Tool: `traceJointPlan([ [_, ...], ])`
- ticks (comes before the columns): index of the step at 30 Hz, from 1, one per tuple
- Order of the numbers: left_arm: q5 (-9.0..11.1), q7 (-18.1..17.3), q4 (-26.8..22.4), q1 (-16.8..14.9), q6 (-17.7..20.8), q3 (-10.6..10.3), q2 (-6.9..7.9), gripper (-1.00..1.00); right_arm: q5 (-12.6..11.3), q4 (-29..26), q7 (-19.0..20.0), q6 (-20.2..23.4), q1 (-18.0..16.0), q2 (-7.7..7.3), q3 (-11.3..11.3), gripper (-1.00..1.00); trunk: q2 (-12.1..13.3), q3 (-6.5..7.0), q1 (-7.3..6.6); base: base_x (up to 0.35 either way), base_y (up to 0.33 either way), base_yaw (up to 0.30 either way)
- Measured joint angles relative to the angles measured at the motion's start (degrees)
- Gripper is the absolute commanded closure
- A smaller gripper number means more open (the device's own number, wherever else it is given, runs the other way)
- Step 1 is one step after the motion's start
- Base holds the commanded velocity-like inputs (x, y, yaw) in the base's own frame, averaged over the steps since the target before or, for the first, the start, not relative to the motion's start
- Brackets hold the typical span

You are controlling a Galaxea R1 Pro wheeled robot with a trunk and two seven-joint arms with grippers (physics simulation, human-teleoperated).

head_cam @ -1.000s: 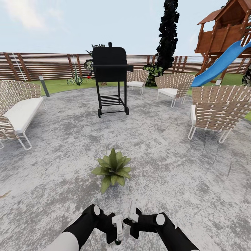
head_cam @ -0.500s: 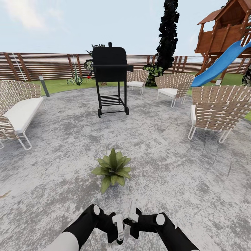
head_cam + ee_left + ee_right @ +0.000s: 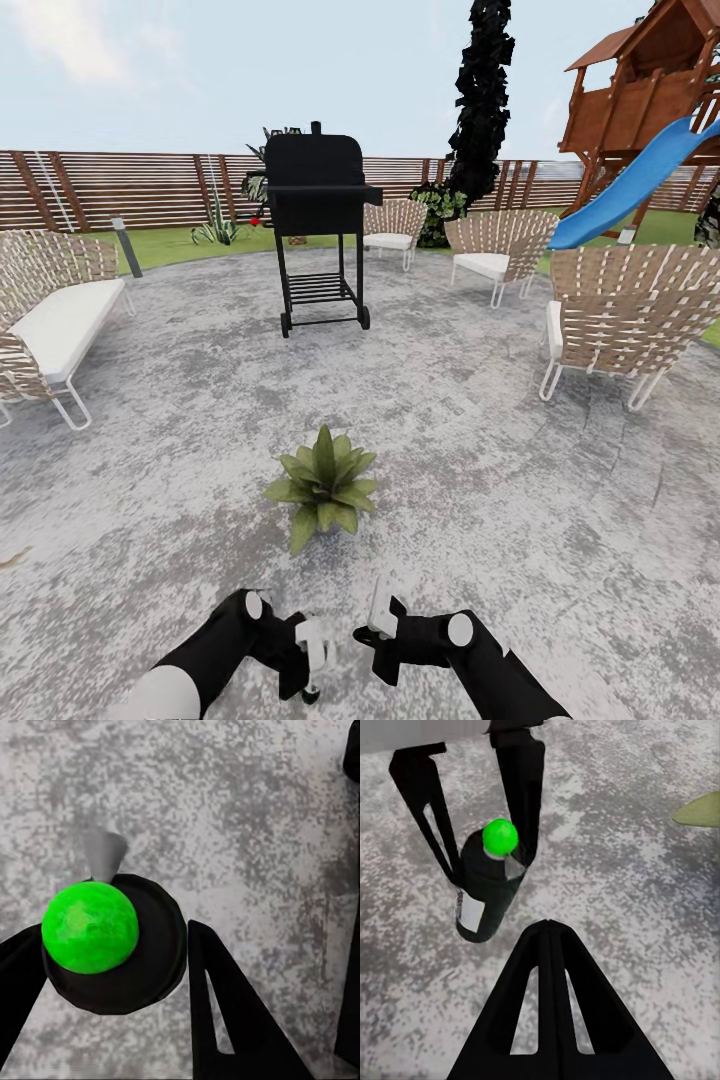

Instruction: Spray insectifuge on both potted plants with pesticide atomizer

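Spray bottle (image 3: 484,889), one, dark with a bright green mark, sits clamped between the left gripper's (image 3: 484,851) two fingers above the grey paving (image 3: 480,470), just in front of the potted plant (image 3: 322,487). One plant stands on that paving; beyond it stand one black grill (image 3: 317,225) and four woven chairs. Right gripper (image 3: 547,926) is clenched on nothing.

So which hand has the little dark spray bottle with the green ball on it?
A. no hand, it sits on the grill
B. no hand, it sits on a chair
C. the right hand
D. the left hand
D. The right wrist view shows the left hand with its two black fingers on either side of the spray bottle, above the grey paving; the right hand's fingers are pressed together with nothing between them.
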Motion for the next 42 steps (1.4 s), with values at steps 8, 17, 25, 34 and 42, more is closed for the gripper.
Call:
traceJointPlan([
  [8, -0.14, 0.0, -0.01, 0.57, 0.09, 0.26, 6.42, 1.0, 0.17, 0.02, 0.0, 0.0, 0.0, -0.46, -0.31, 1.0, 0.0, 0.0, 0.0, 0.0, 0.0, 0.0],
  [17, 0.61, 0.42, 0.04, 0.66, 0.4, 1.45, 11.96, 1.0, 0.14, 0.33, -0.05, 0.0, 0.0, -4.81, -0.68, -1.0, 0.0, 0.0, 0.0, 0.0, 0.0, 0.0],
  [25, 1.17, 9.12, 1.74, 0.67, 0.66, 14.94, 12.04, 1.0, 0.23, 0.75, -2.83, -0.05, 0.1, -6.08, -11.71, -1.0, 0.0, 0.0, 0.0, 0.0, 0.0, 0.0],
  [34, 4.0, 14.92, 3.8, 0.68, 5.87, 26.23, 9.88, 1.0, 0.4, 16.85, -32.26, -0.84, 0.42, -6.76, -29.89, -1.0, 0.0, -0.01, 0.0, 0.0, 0.0, 0.0],
  [42, 8.23, 16.13, 3.49, 0.68, 12.52, 27.82, 9.45, 1.0, 0.03, 29.48, -55.65, -11.05, 0.48, -7.1, -31.41, -1.0, 0.0, 0.0, 0.0, 0.0, 0.0, 0.0],
])
